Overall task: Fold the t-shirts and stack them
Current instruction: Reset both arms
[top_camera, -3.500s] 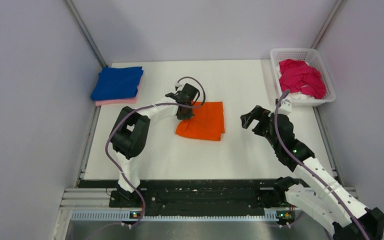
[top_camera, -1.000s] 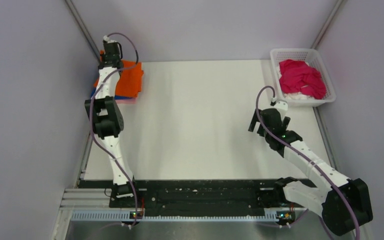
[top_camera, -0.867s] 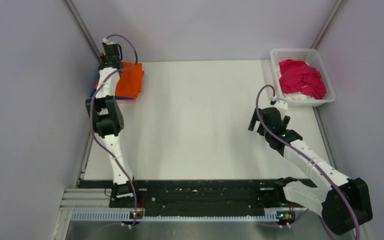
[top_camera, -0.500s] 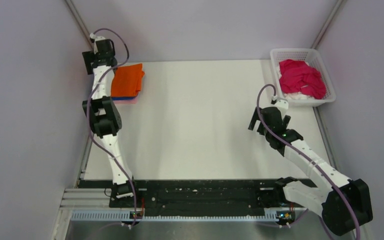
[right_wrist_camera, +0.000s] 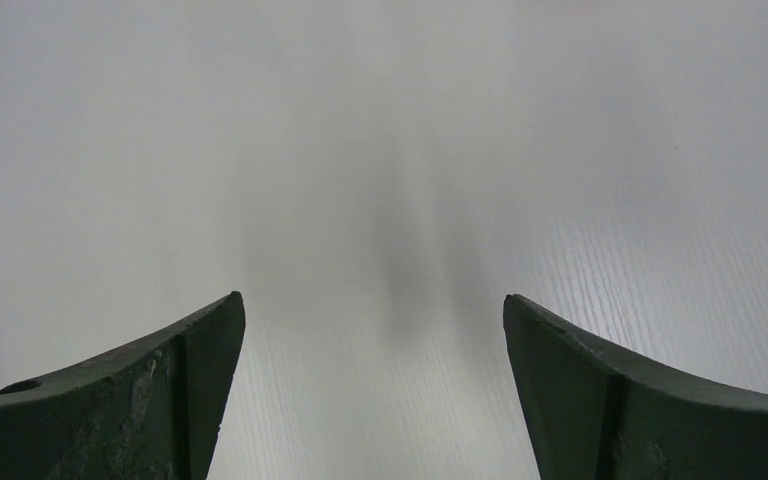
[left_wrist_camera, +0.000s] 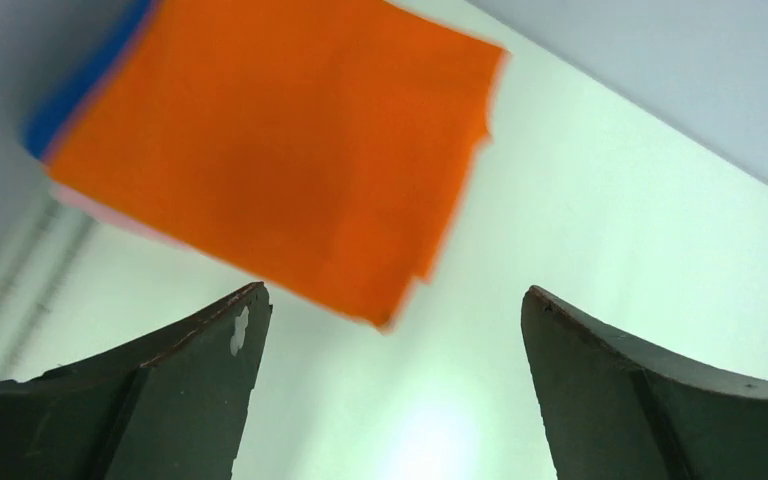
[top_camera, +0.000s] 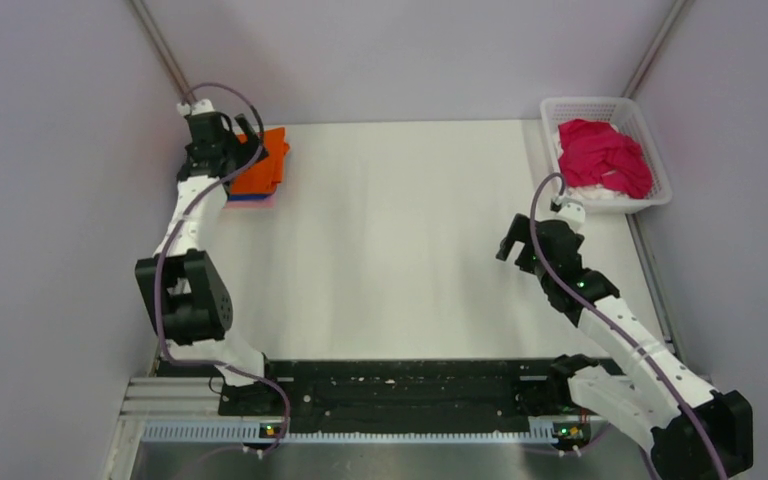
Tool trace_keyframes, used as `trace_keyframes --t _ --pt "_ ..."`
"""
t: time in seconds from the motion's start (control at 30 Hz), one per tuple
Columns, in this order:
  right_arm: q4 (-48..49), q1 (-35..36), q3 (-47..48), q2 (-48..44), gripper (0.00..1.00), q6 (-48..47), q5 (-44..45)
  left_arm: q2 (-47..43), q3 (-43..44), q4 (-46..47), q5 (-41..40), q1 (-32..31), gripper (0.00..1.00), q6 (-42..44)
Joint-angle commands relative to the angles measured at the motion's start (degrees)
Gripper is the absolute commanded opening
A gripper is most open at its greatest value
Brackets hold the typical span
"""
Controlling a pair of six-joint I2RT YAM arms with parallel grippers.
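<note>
Left end effector [left_wrist_camera: 392,305]: jaws apart, empty, above the folded orange t-shirt [left_wrist_camera: 270,150], which tops the stack over the blue t-shirt [left_wrist_camera: 65,105] at the far-left corner of the tabletop [top_camera: 400,230]. Right end effector [right_wrist_camera: 370,310]: jaws apart, empty. The magenta t-shirt [top_camera: 605,155] lies crumpled in the basket [top_camera: 600,103] at the far-right corner. Expect light, limp cloth; pinch a raised fold on top

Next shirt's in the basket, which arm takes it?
Right. The right claw, open, sits nearer the basket holding the magenta shirt; the left claw is far off by the orange shirt.
</note>
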Motion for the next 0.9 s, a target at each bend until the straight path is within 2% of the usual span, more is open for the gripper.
trace_keyframes --t 0.0,0.17,0.37,0.53,0.87 --pt "1.7 -0.7 -2.3 -4.0 0.99 1.1 -3.2 -14.6 -17.7 11.6 9.3 -7.8 0.99 -7.6" --pt "2.2 -0.7 -6.0 -8.1 0.99 0.8 -4.4 -26.8 -33.4 11.7 5.3 -17.7 0.99 -9.5" --pt "3.5 -0.7 -9.1 -11.7 0.99 0.1 -6.2 -39.0 -48.3 13.2 6.8 -20.5 0.99 -13.9" --pt "2.8 -0.7 -9.3 -12.4 0.99 -0.2 -7.3 -44.1 -52.3 10.7 2.9 -21.5 0.99 -13.6" --pt "3.1 -0.6 -10.1 -13.1 0.99 -0.8 -7.5 -43.6 -49.6 9.0 0.4 -21.6 0.99 -12.1"
